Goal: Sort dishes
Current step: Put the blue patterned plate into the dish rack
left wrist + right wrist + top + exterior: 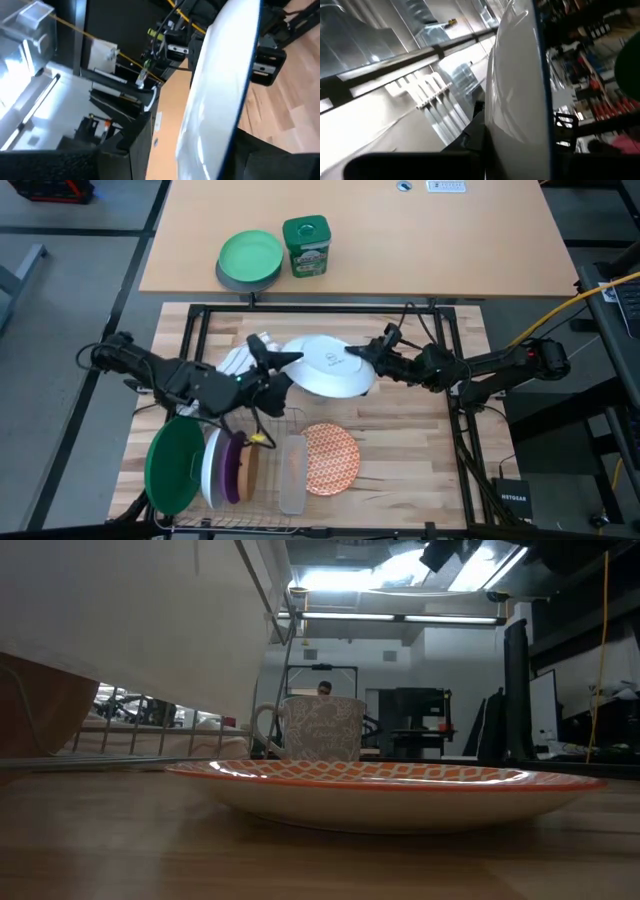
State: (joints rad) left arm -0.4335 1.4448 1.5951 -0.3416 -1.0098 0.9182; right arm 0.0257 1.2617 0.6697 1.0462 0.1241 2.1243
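A white plate with a blue rim hangs tilted above the middle of the wooden table, between my two grippers. My right gripper is shut on its right rim. My left gripper is open at the plate's left rim. In the left wrist view, the plate runs edge-on between the two dark fingers. An orange patterned plate lies flat on the table near the front. A dark green plate, a white one, a purple one and a brown one stand on edge in a wire rack. My left gripper stands at the plate's left rim, with one finger on either side of it. I cannot tell whether it touches the plate. My right gripper pinches the plate's right rim between its two fingers, coming about level from the table's right side. The plate is lifted clear of the table and tilted. In the right wrist view its rim runs edge-on past the fingers.
A patterned mug stands behind the orange plate. A clear flat piece stands on edge in the right end of the rack. On the far table sit a light green plate on a grey bowl and a green tin. A black frame borders the work area.
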